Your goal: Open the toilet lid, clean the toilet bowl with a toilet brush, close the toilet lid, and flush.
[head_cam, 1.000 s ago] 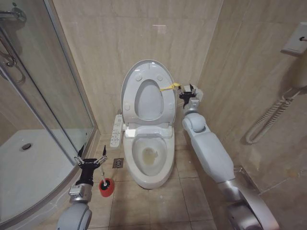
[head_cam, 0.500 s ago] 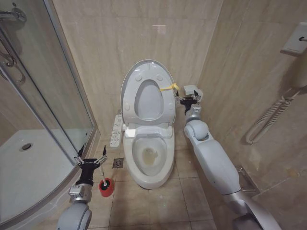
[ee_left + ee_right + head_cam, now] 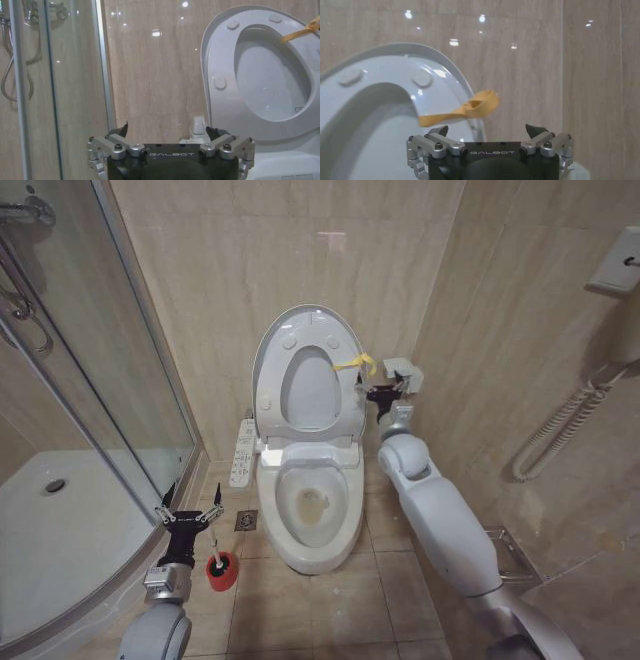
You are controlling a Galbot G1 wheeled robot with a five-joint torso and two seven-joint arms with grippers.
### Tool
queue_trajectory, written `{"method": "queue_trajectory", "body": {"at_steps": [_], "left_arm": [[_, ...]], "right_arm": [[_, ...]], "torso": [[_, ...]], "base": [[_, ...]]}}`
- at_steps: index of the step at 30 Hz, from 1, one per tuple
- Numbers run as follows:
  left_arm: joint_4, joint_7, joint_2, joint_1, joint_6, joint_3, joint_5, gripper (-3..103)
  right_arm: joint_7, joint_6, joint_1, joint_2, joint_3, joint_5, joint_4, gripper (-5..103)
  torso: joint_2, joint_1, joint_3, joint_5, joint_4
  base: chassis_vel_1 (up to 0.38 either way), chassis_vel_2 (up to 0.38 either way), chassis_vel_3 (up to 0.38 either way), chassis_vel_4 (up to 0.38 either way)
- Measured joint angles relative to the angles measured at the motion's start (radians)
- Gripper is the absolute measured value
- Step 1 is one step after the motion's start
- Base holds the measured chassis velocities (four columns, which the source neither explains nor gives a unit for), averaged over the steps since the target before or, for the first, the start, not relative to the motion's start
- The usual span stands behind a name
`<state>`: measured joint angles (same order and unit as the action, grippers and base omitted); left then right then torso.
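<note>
**Lid up, brush next**

The lid [image 3: 305, 370] is standing upright against the wall with the seat raised too, so the opening step looks finished and the bowl [image 3: 315, 505] is lying exposed below. The right gripper [image 3: 384, 393] is hanging just beside the lid's rim, near the yellow loop [image 3: 465, 108] but not touching it; its jaws are standing wide and holding nothing. The left gripper [image 3: 188, 517] is hovering well above the floor, its jaws spread wide and empty, higher than the brush [image 3: 221, 565], which is sitting in its red cup on the tiles between the shower tray [image 3: 60, 530] and the bowl. The next move likely calls for the left gripper dropping onto the thin handle and closing squarely, since a stick that slim could slip.
</note>
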<state>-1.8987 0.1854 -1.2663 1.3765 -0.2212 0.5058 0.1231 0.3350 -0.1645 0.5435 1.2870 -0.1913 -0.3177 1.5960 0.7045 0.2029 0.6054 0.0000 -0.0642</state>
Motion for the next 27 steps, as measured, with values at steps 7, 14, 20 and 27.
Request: {"method": "queue_trajectory", "body": {"at_steps": [7, 14, 20, 27], "left_arm": [[0.0, 0.0, 0.0, 0.0, 0.0, 0.0, 0.0, 100], [0.0, 0.0, 0.0, 0.0, 0.0, 0.0, 0.0, 100], [0.0, 0.0, 0.0, 0.0, 0.0, 0.0, 0.0, 100], [0.0, 0.0, 0.0, 0.0, 0.0, 0.0, 0.0, 100]], "right_arm": [[0.002, 0.001, 0.071, -0.012, -0.02, -0.006, 0.092, 100], [0.004, 0.029, 0.266, -0.013, -0.091, 0.023, 0.18, 100], [-0.012, 0.089, 0.444, 0.003, -0.139, 0.068, 0.217, 100], [-0.042, 0.166, 0.555, 0.033, -0.2, 0.115, 0.236, 100]], "torso": [[0.0, 0.0, 0.0, -0.0001, 0.0002], [0.0, 0.0, 0.0, 0.0001, -0.0002], [0.0, 0.0, 0.0, 0.0001, 0.0002], [0.0, 0.0, 0.0, 0.0001, 0.0002]], "base": [[0.0, 0.0, 0.0, 0.0], [0.0, 0.0, 0.0, 0.0], [0.0, 0.0, 0.0, 0.0], [0.0, 0.0, 0.0, 0.0]]}}
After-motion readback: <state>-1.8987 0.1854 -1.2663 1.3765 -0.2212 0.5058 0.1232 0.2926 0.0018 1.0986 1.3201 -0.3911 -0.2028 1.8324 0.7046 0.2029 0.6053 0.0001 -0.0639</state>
